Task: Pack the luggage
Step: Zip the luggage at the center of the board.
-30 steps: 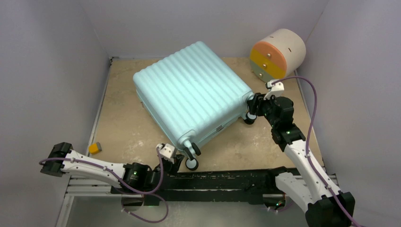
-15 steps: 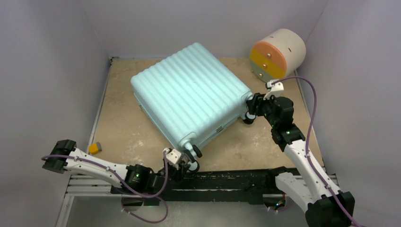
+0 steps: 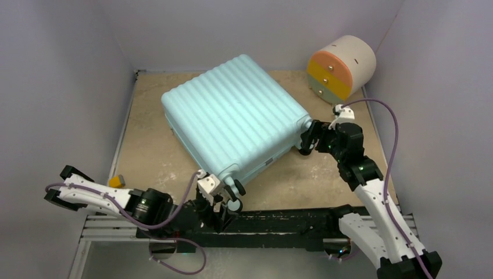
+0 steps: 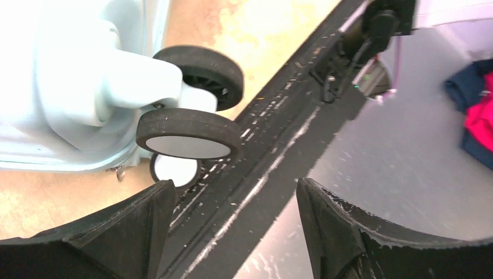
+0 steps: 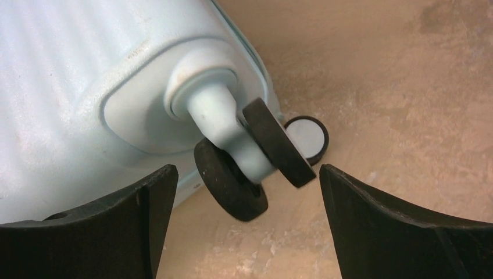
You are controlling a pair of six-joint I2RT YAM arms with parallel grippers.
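The luggage (image 3: 235, 116), a pale teal ribbed suitcase, lies closed and flat on the tan table. My left gripper (image 3: 225, 204) sits at its near corner, just below the caster wheel (image 4: 189, 132). Its jaws are open with only the black rail between them (image 4: 235, 195). My right gripper (image 3: 306, 143) is at the suitcase's right corner. It is open, and the black twin wheel (image 5: 232, 183) on its teal stem stands between the fingertips (image 5: 145, 197) without touching either.
A round cream drawer unit (image 3: 340, 67) with orange, yellow and green fronts stands at the back right. A small yellow block (image 3: 117, 182) lies near the left edge. The black rail (image 3: 279, 224) runs along the near edge. Red and navy cloth (image 4: 474, 104) lies beyond it.
My left gripper has opened, risen and drawn back toward the rail, away from the near wheel. The right gripper has opened wider and drawn back slightly. The suitcase shifted a little left.
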